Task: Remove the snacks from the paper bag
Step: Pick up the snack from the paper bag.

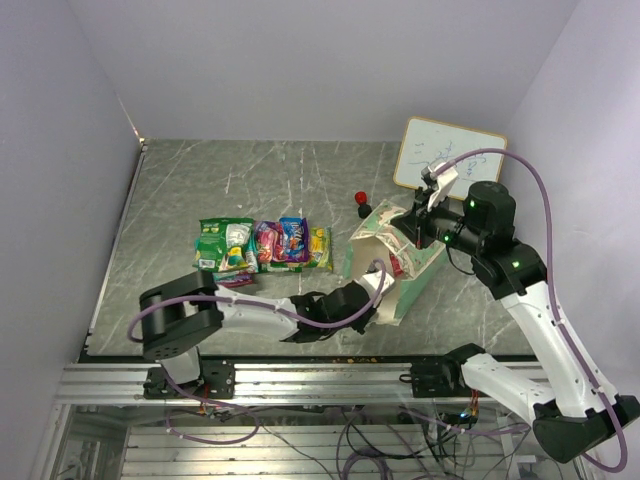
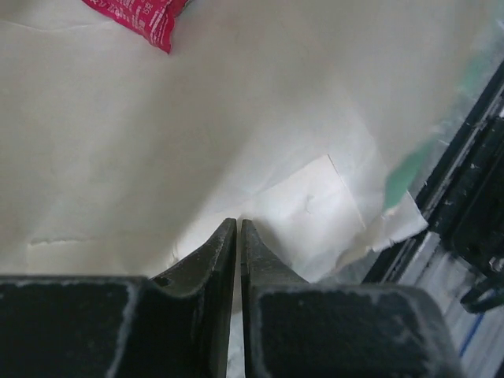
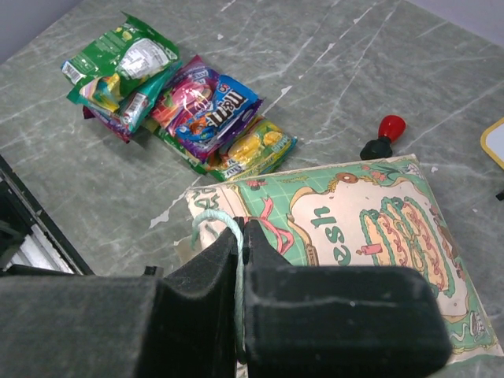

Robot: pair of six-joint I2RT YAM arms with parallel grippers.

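Most snacks (image 1: 265, 245) are out, piled just left of paper bag (image 1: 400, 275); one pink pkt (image 2: 138, 16) looks to be inside. L gripper (image 2: 238, 228) is in the bag, jaws closed, apparently empty. R gripper (image 3: 240, 236) is clamped on bag's cord handle (image 3: 206, 219).

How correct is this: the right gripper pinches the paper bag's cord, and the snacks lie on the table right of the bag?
One part is wrong: the snacks lie left of the paper bag, as the top external view shows. The right gripper does pinch the bag's cord.

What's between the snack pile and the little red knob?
Nothing: just bare grey table between the snacks and the red knob, clearest in the right wrist view.
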